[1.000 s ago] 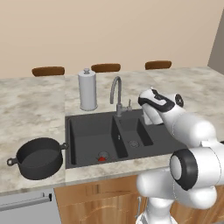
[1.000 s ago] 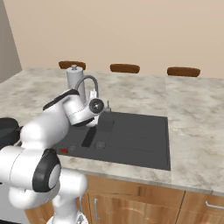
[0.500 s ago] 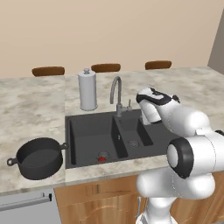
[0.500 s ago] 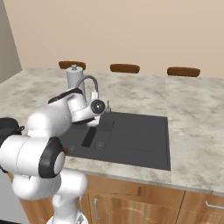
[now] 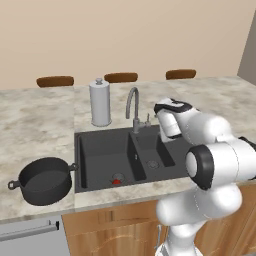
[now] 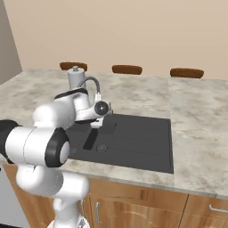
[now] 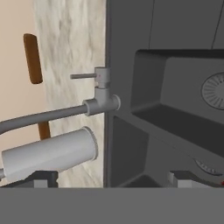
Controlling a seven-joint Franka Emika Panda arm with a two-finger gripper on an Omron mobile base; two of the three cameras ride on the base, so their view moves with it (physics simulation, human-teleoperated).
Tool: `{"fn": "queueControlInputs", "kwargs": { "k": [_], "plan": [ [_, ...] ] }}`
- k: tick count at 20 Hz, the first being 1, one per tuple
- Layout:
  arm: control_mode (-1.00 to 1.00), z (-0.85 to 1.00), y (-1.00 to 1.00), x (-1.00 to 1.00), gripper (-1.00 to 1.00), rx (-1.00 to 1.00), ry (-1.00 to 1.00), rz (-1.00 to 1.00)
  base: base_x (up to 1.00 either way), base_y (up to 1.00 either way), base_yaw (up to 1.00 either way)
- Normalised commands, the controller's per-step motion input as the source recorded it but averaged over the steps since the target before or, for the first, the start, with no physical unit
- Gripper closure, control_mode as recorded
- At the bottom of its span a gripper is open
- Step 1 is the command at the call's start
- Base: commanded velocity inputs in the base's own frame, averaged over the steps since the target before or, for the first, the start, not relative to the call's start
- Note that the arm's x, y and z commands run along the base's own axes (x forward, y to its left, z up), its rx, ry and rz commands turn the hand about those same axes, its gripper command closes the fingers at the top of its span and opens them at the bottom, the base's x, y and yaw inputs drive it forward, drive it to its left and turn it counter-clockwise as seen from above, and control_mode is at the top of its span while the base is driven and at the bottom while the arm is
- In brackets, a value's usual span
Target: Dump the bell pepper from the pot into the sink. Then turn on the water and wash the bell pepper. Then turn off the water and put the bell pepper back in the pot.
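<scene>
The bell pepper (image 5: 116, 181) lies as a small red lump by the drain of the sink's (image 5: 82, 150) larger left bowl. On the counter left of the sink stands the dark grey pot (image 5: 42, 180), with nothing showing inside. My gripper (image 5: 169, 134) hangs over the smaller right bowl, just right of the grey gooseneck faucet (image 5: 133, 107). In the hand view the gripper (image 7: 114, 179) is open, its fingertips (image 7: 41, 178) far apart with nothing between them. The faucet base (image 7: 103, 102) and its thin side lever (image 7: 84, 76) lie ahead of them. No stream runs from the spout.
A tall silver canister (image 5: 100, 102) stands behind the sink's left bowl, close to the faucet. Three brown chair backs (image 5: 120, 77) show beyond the counter's far edge. Marble counter (image 5: 220, 100) spreads to the right of the sink.
My hand has edged slightly left toward the faucet and the arm's elbow has swung forward, toward the counter. The pepper and the pot have stayed put.
</scene>
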Motion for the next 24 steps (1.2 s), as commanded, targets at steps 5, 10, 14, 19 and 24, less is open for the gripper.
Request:
{"fn": "queueControlInputs", "kwargs": {
  "k": [5, 10, 14, 19, 24],
  "plan": [
    [-1.0, -0.06, 0.0, 0.15, -1.0, 0.0, 0.0, 0.0, 0.0, 0.0, 0.0],
    [-1.0, -0.07, 0.0, 0.16, -1.0, 0.0, 0.0, 0.0, 0.0, 0.0, 0.0],
    [-1.0, -0.12, 0.0, 0.18, -1.0, 0.0, 0.0, 0.0, 0.0, 0.0, 0.0],
    [-1.0, -0.15, 0.0, 0.2, -1.0, 0.0, 0.0, 0.0, 0.0, 0.0, 0.0],
    [-1.0, -0.14, 0.0, 0.18, -1.0, 0.0, 0.0, 0.0, 0.0, 0.0, 0.0]
  ]
}}
